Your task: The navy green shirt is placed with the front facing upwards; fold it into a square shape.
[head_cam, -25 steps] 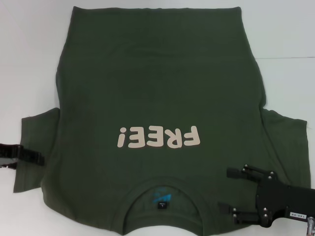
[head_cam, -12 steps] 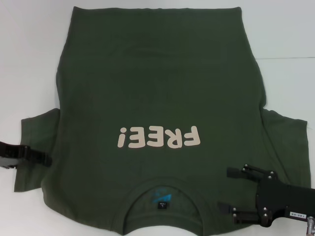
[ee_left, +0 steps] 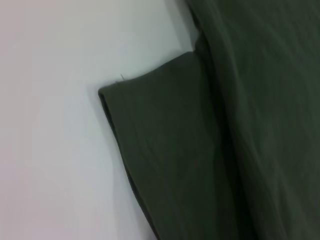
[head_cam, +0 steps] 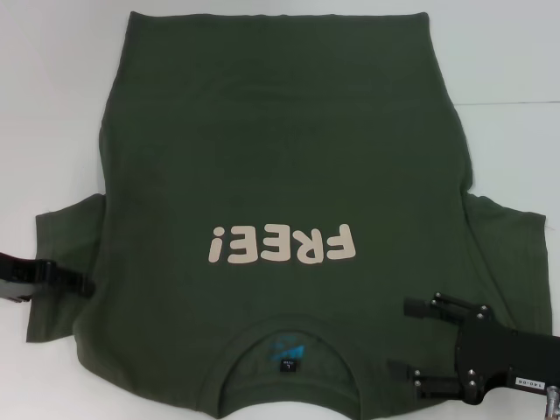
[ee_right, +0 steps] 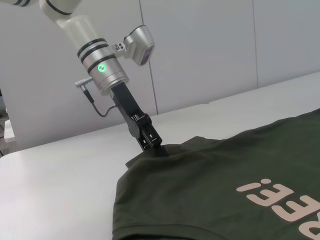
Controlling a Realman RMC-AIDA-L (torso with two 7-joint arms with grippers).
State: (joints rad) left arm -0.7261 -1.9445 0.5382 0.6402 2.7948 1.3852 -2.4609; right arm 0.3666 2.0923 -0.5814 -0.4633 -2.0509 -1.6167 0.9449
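Note:
The navy green shirt [head_cam: 280, 157] lies flat and front up on the white table, its collar [head_cam: 289, 337] on my side and the cream "FREE!" print [head_cam: 282, 245] across the chest. My left gripper [head_cam: 86, 286] reaches in low from the left over the shirt's left sleeve [head_cam: 61, 262]. In the right wrist view the left gripper [ee_right: 157, 149] rests its tip on that sleeve's edge. The left wrist view shows the flat sleeve [ee_left: 165, 150], part of the shirt's body and the table. My right gripper [head_cam: 401, 338] stands open above the shoulder, right of the collar, holding nothing.
The white table [head_cam: 52, 105] extends past the shirt on the left, right and far sides. A thin seam [head_cam: 516, 102] crosses it at the right. A pale wall [ee_right: 200, 50] stands behind the left arm [ee_right: 100, 65].
My left gripper has slid a little to the right, farther in over the left sleeve. The shirt and the right gripper have not moved.

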